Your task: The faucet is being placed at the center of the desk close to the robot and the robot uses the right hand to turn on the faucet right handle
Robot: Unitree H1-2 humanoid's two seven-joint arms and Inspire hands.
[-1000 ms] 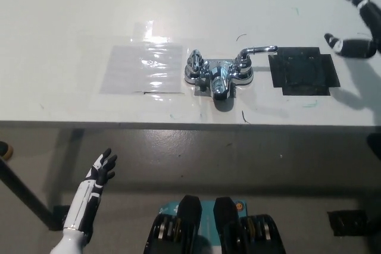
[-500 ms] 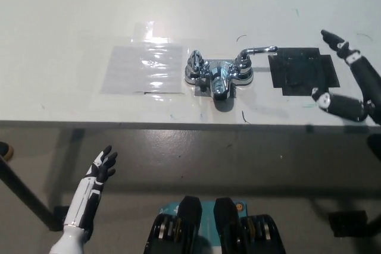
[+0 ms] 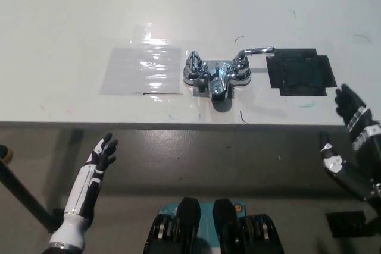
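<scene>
Both hang empty and spread: right hand (image 3: pixel 356 144) beside the desk (image 3: pixel 59 28) edge, left hand (image 3: pixel 102 157) below it.

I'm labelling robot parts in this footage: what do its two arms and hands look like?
The left hand is white with dark fingers and sits on a slim, white, tubular forearm. The right hand is black and bulkier, with pale bands across its fingers and a pale patch on the thumb. Its arm is black too. No loose cables show.
</scene>
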